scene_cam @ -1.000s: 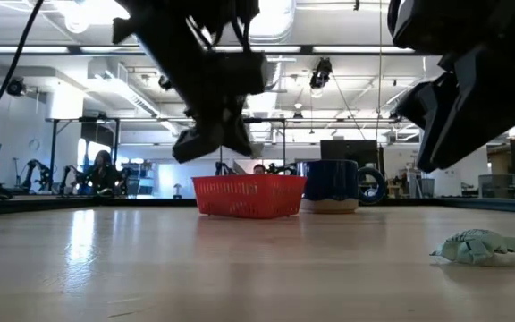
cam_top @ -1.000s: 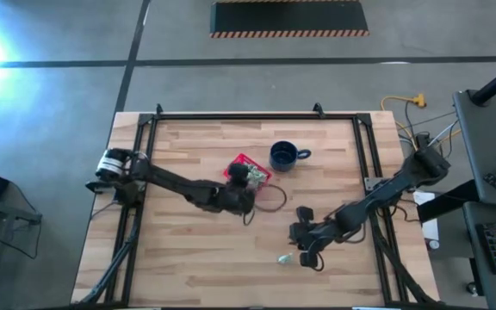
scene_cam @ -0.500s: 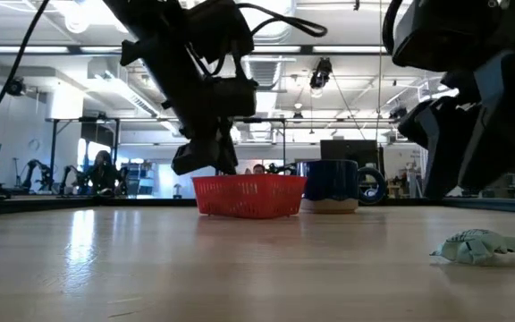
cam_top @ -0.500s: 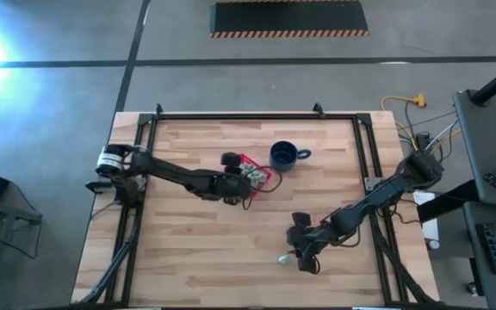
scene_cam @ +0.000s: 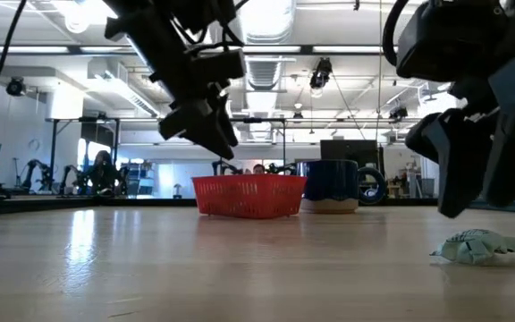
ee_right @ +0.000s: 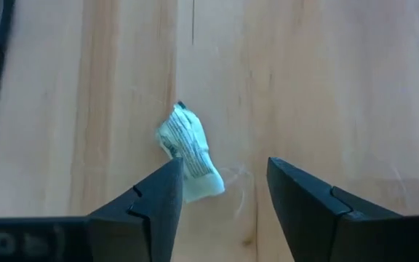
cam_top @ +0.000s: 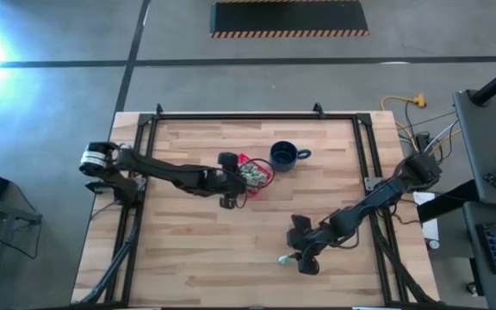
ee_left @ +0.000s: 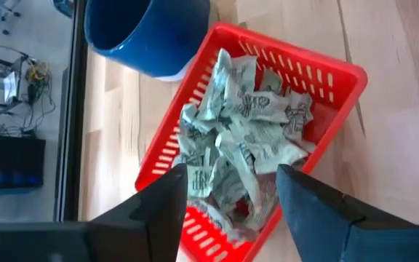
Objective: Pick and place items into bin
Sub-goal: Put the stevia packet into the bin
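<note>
I held my right gripper [ee_right: 220,196] open over the last wrapped piece [ee_right: 188,154] to grab it, while my open, empty left gripper [ee_left: 231,196] hung over the full red basket [ee_left: 344,73].

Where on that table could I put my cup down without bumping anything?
The near left corner of the table is bare wood, and so is the strip along its far edge behind the mug. It is crowded around the red basket, and around the lone wrapped piece.

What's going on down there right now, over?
Left claw open above red basket of wrappers. Right claw open over lone wrapper on table. Nothing blocking it.
</note>
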Available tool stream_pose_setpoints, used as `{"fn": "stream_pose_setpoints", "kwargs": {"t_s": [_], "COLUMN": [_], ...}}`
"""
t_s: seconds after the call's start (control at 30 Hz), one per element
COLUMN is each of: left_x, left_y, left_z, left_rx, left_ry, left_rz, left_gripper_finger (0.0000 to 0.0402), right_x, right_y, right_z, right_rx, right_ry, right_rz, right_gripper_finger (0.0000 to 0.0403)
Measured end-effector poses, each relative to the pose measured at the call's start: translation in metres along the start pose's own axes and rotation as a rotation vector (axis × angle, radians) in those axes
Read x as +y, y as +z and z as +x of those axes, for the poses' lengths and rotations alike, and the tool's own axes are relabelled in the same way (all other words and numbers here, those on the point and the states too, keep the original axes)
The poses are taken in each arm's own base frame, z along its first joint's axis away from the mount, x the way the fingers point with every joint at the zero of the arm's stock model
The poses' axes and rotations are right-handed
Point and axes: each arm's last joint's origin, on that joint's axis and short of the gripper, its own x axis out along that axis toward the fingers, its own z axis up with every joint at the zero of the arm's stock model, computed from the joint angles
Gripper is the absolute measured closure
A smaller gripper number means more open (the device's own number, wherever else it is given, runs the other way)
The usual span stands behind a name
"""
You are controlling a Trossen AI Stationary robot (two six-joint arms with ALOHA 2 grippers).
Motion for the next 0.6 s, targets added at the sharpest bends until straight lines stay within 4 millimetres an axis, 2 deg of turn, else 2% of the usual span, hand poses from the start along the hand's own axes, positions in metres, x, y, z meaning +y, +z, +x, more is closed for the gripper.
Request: {"fn": "stream_pose_setpoints", "kwargs": {"t_s": [0.33, 0.6], "left_x": [0.009, 0.015], "left_y": [-0.014, -0.026], "left_z": [-0.025, -0.041], "left_rx": [-0.048, -0.078], "left_ry": [0.012, 0.018], "left_rz": [-0.055, -0.13], "left_gripper_finger": [0.0205, 0.0205], "right_x": [-0.003, -0.002], "right_y": [-0.006, -0.006], "right_z": [0.012, 0.014], "right_rx": [0.043, 0.036], "right_ry": [-0.02, -0.014], "right_rz": [0.002, 0.001], "right_gripper_finger": [0.0213, 0.0216]}}
